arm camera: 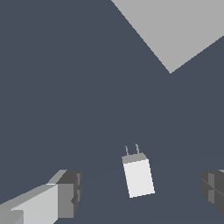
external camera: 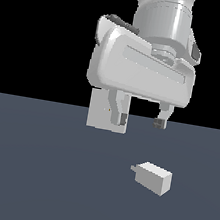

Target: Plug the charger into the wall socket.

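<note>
Off-white and lying loose on the dark slate floor, the charger rested on one of its broad faces, untouched by any part of the arm. The gripper hung above the floor with its two fingers spread wide apart and nothing between them. In the exterior view the fingertips stood clear above the charger, which lay lower in the picture and toward that view's right. The wrist view confirmed the gap: one grey pad and the other at the opposite edge of the picture, with the charger on the floor between and beyond them, touching neither.

The charger's long axis ran flat along the floor. Its short grey prong stub faced the exterior view's left. In the wrist view two thin prongs were seen projecting from the grey end, aimed roughly toward the wall socket.

The wall socket stood upright on the floor as a flat light-grey plate, partly hidden behind one finger in the exterior view, well apart from the charger. A small yellowish mark showed near its middle.
</note>
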Robot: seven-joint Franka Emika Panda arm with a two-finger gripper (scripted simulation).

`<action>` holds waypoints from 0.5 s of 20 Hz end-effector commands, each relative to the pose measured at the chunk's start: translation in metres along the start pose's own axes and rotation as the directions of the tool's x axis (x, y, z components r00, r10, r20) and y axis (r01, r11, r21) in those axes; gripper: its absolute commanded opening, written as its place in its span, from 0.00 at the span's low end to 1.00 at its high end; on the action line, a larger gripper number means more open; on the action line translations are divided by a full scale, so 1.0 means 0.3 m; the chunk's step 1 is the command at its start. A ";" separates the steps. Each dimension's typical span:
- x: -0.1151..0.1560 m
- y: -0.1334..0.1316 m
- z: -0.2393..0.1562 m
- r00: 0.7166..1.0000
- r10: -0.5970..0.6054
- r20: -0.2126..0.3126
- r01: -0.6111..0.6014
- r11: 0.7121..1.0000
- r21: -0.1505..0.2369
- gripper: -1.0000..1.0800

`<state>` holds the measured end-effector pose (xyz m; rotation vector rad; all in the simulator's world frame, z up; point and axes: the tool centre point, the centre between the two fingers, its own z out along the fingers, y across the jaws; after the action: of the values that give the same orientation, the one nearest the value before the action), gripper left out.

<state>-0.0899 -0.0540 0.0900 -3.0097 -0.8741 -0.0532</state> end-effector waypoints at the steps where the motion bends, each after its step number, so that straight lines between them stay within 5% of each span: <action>1: -0.027 0.006 0.021 0.999 -0.047 -0.003 0.047 0.999 0.002 0.96; 10: -0.087 0.030 0.074 0.988 -0.156 -0.009 0.156 0.988 0.008 0.96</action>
<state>-0.1052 -0.0732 0.0690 -2.9342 -1.0807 -0.0614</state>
